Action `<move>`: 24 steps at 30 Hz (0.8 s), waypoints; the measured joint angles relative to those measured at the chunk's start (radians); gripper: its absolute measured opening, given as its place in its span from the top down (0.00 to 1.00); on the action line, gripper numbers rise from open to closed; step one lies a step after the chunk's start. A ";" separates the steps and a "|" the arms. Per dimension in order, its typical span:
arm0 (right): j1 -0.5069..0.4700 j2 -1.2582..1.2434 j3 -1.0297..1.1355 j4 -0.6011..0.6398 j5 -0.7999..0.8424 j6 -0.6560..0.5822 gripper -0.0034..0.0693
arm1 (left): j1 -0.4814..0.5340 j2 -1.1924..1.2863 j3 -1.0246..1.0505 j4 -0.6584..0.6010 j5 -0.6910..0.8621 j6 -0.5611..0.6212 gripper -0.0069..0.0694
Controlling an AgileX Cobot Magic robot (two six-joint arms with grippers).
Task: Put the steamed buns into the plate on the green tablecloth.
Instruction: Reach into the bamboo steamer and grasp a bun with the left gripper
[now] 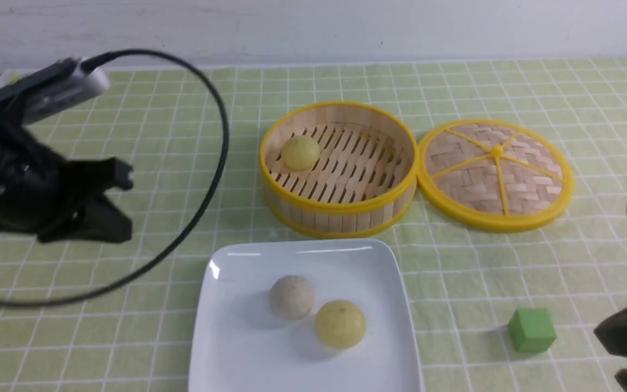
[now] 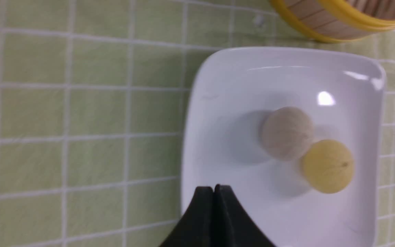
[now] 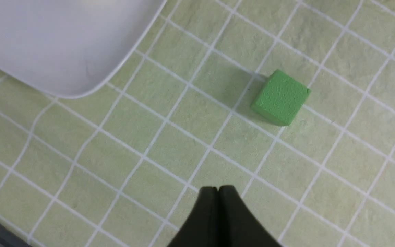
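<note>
One pale-yellow steamed bun (image 1: 340, 324) lies in the white square plate (image 1: 226, 337), touching a grey-beige speckled bun (image 1: 292, 297). The left wrist view shows the same yellow bun (image 2: 327, 166), the speckled bun (image 2: 287, 133) and the plate (image 2: 218, 103). The other yellow steamed bun (image 1: 300, 152) sits inside the bamboo steamer basket (image 1: 340, 212). My left gripper (image 1: 120, 204) hangs shut and empty above the green tablecloth (image 1: 128, 136), left of the plate; its closed tips (image 2: 214, 188) show over the plate's edge. My right gripper (image 3: 217, 189) is shut and empty over the cloth at the front right.
The woven yellow-rimmed lid (image 1: 496, 174) lies flat to the right of the steamer. A small green cube (image 1: 532, 330) sits on the cloth right of the plate, also in the right wrist view (image 3: 281, 97). A black cable (image 1: 213, 179) loops from my left arm.
</note>
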 joint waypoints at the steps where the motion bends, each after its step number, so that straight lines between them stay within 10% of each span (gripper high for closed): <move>1: 0.000 -0.020 0.022 0.002 -0.022 0.000 0.97 | -0.011 0.063 -0.061 -0.022 0.025 0.022 0.91; 9: 0.000 -0.038 0.086 0.003 -0.050 0.000 0.96 | -0.190 0.472 -0.580 -0.004 0.157 -0.053 0.82; 24: 0.000 -0.038 0.086 -0.009 -0.089 0.000 0.95 | -0.392 0.940 -1.240 0.413 0.222 -0.346 0.34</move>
